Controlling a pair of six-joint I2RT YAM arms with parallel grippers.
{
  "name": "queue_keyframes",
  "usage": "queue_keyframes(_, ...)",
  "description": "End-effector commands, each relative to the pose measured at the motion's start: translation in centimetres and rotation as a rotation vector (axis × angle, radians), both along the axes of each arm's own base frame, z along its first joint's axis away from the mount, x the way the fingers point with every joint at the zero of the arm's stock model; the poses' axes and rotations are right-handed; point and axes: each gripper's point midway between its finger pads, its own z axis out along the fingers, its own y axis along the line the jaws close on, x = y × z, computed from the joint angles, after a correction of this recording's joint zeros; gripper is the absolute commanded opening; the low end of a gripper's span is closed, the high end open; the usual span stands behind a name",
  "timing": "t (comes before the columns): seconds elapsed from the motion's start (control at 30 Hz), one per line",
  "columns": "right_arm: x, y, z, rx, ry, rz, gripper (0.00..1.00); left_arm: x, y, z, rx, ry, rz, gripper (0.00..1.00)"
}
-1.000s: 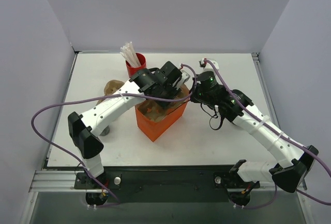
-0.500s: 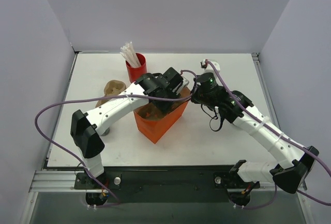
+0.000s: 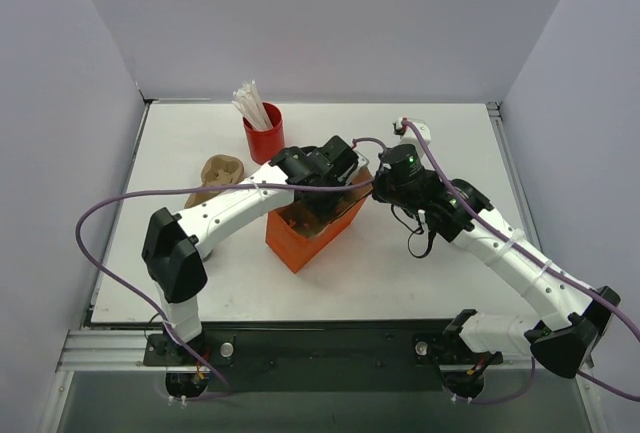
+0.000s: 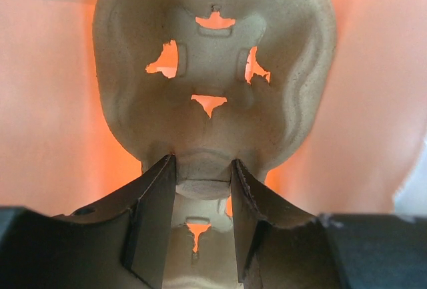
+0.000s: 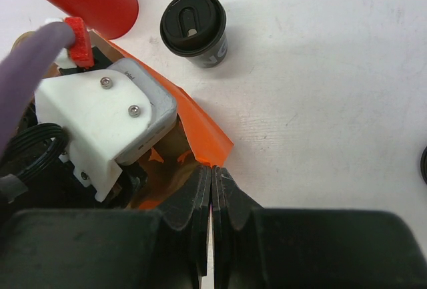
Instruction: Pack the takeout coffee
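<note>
Coffee cup (image 5: 193, 25) stands on the table (image 5: 320, 102) near the orange bag (image 5: 200, 125). Right claw (image 5: 211, 172), pressed together, pinches the bag's rim; left claw (image 4: 202, 189) grips a pulp tray (image 4: 273, 122) inside.

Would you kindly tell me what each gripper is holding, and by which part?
The left gripper clamps the beige moulded-pulp cup carrier by the ridge between its wells; the right gripper pinches the orange bag by its rim.
</note>
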Motion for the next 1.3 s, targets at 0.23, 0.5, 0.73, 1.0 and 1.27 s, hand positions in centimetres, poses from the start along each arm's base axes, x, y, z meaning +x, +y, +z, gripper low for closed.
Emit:
queue_keyframes(0.23, -0.3, -0.9, -0.4, -0.005, 0.019, -0.054, 0.01, 1.2, -0.3, 3.2, -0.028, -0.094, 0.017, 0.74)
queue_keyframes(0.5, -0.9, -1.4, -0.4, 0.009, 0.057, -0.096, 0.01, 0.6, -1.9, 9.6, -0.213, -0.153, 0.019, 0.79)
queue_keyframes(0.73, -1.4, -2.4, 0.2, 0.04, 0.064, -0.176, 0.01, -0.7, -3.9, 14.7, -0.413, -0.159, -0.027, 0.79)
queue_keyframes(1.0, -1.7, -1.5, 1.6, 0.057, 0.063, -0.12, 0.18, -2.9, -5.0, 17.5, -0.563, -0.121, -0.091, 0.8)
queue_keyframes(1.27, -0.8, -1.0, 5.1, -0.006, -0.015, -0.012, 0.21, -2.3, -2.9, 22.6, -0.635, -0.264, -0.027, 0.85)
